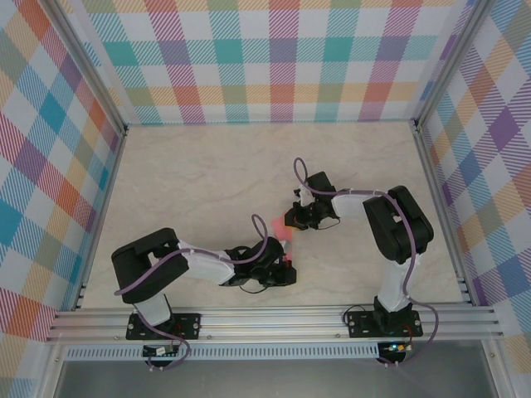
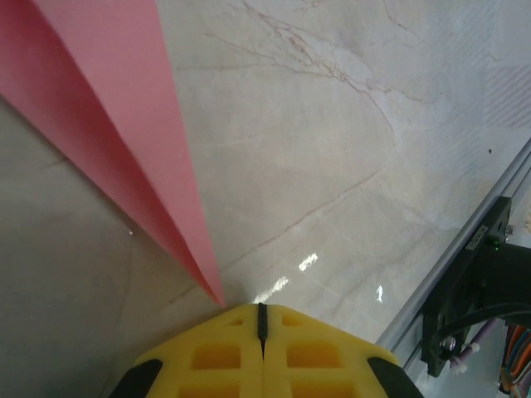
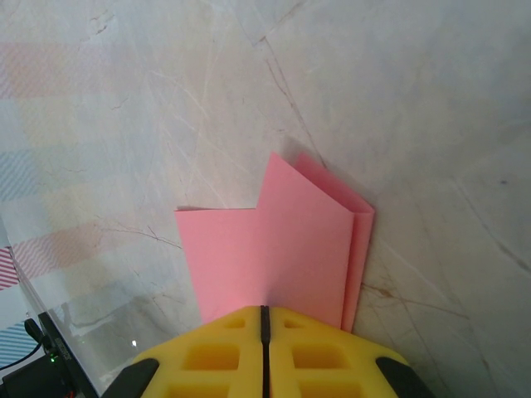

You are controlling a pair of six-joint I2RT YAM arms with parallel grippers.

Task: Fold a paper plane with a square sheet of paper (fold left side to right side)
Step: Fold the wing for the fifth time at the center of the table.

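The salmon-pink paper is folded into a slim dart, the paper plane (image 1: 280, 239), lying on the table between my two grippers. In the left wrist view the paper plane (image 2: 124, 124) narrows to a point that ends at the left gripper (image 2: 262, 311), just left of the seam of its shut yellow fingers (image 2: 216, 356). In the right wrist view the wide folded end of the paper plane (image 3: 282, 249) runs under the right gripper (image 3: 265, 313), which is shut with its tips on top of the paper; layered flaps stand up slightly at the right edge. From above, the left gripper (image 1: 286, 269) is at the near end and the right gripper (image 1: 297, 222) at the far end.
The pale marble tabletop (image 1: 207, 182) stretches behind and to the left. Checked walls (image 1: 274, 58) enclose three sides. An aluminium rail (image 1: 274, 319) with both arm bases runs along the near edge, and the same rail (image 2: 465, 249) shows to the right in the left wrist view.
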